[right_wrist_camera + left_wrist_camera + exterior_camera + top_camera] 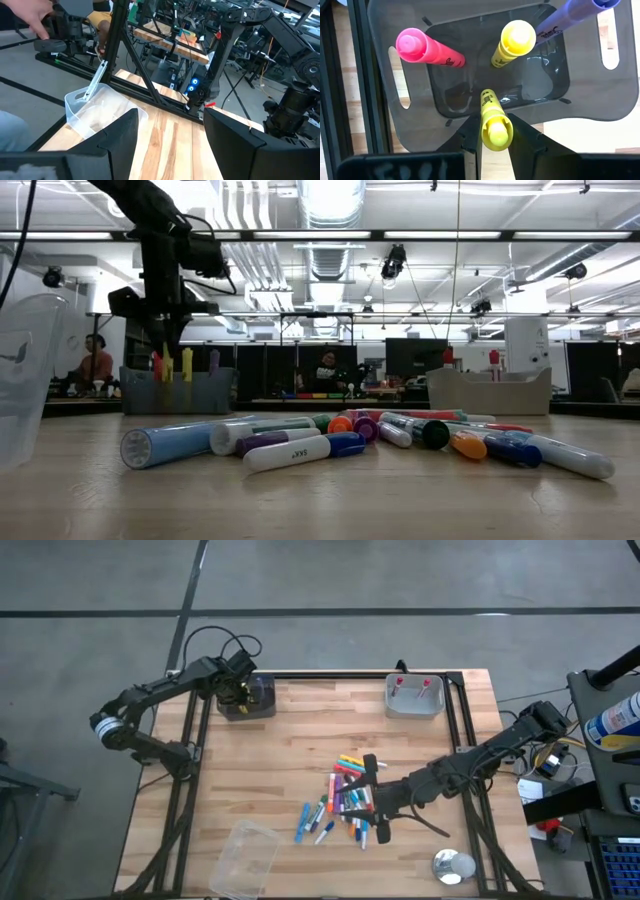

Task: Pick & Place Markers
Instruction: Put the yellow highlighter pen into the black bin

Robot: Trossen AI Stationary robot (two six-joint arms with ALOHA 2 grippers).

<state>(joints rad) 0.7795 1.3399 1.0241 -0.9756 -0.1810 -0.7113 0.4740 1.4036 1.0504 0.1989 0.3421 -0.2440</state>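
A dark grey bin stands at the table's far left, with a pink marker, a yellow marker and a purple marker leaning in it. My left gripper hangs over this bin, shut on a second yellow marker. Several markers lie in a pile at the table's middle. My right gripper hovers above the pile, open and holding nothing. My left gripper pinches the yellow marker between its two fingers near its upper, capped end. The fingers come from above, pointing steeply down and lying along the marker. The marker's lower end reaches into the bin; whether it touches the floor I cannot tell.
A light grey bin with red-tipped markers stands at the far right. A clear plastic container lies at the near left, and a small silver round object at the near right. A person's hand shows beyond the table.
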